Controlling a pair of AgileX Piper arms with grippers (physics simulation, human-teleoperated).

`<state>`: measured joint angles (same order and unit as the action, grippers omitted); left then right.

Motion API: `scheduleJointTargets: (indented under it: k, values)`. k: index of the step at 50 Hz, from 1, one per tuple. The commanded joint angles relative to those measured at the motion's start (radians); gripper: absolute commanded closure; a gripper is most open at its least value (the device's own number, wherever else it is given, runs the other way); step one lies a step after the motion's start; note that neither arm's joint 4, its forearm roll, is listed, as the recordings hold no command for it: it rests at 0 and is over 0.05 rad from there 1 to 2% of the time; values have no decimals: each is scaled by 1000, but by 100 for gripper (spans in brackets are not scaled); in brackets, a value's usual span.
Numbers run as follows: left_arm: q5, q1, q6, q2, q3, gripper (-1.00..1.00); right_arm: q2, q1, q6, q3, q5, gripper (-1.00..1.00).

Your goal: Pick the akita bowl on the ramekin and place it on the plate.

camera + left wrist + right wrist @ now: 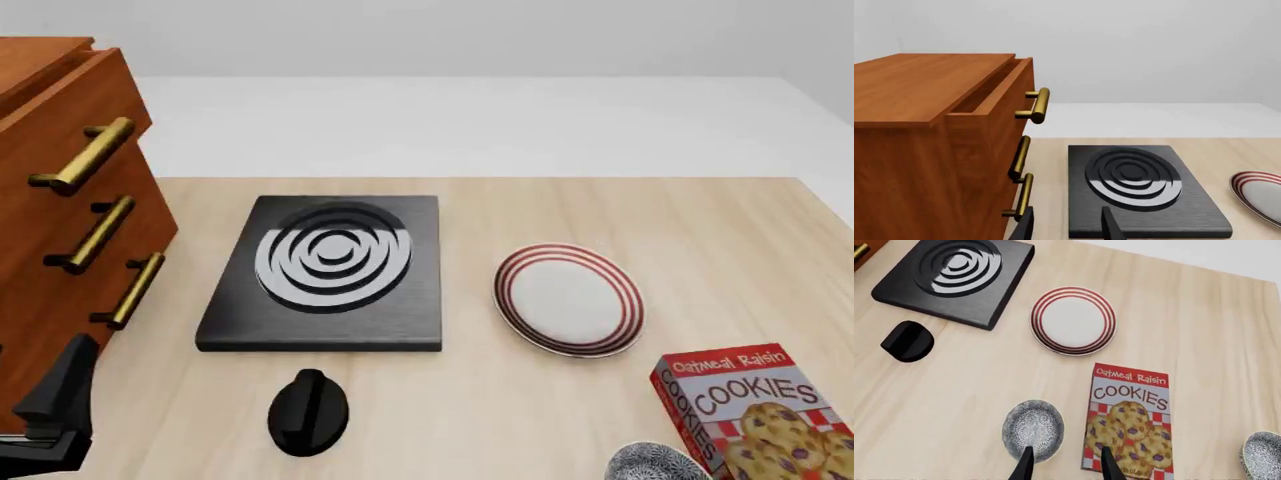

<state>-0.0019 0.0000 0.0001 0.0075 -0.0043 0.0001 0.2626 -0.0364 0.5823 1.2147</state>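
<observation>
Two grey speckled bowls show in the right wrist view, one (pixel 1033 430) left of the cookies box and one (pixel 1262 456) at the frame's edge on the box's other side. The ramekin is hidden, so I cannot tell which of them is the akita bowl resting on it. The first bowl (pixel 654 466) peeks in at the front view's bottom edge. The red-ringed plate (pixel 569 298) (pixel 1073 320) lies beyond, right of the burner. My right gripper (pixel 1066 467) hangs open high above the first bowl's edge. My left gripper (pixel 1067 227) is open near the cabinet, holding nothing.
A wooden cabinet (pixel 60 200) with brass handles stands at the left, its top drawer ajar. A black stove burner (pixel 327 270) sits mid-table with a black knob (pixel 308 412) in front of it. An Oatmeal Raisin Cookies box (pixel 754 415) lies at the front right.
</observation>
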Motion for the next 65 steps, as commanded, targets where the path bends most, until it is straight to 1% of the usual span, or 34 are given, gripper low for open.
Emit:
scheduleJointTargets:
  k: [1,5,18,23,36,47,57,58,61,62,65]
  values:
    - [0,0,0,0,0,-100,0,14,21,-57,2,-100]
    - [0,0,0,0,0,-100,0,24,49,-93,-16,-100]
    - [0,0,0,0,0,-100,3,61,62,-178,-71,-100]
    - [0,0,0,0,0,-100,7,82,82,-218,-102,-100]
    - [0,0,0,0,0,-100,24,73,101,-250,-149,-100]
    - [0,0,0,0,0,-100,60,60,129,-302,-224,-100]
    - [0,0,0,0,0,-100,126,64,167,-368,-337,-100]
    - [0,0,0,0,0,-100,134,67,182,-375,-349,-100]
    - [0,0,0,0,0,-100,152,73,187,-394,-380,-100]
    - [0,0,0,0,0,-100,162,80,203,-403,-393,-100]
    - [0,0,0,0,0,-100,178,84,211,-417,-419,-100]
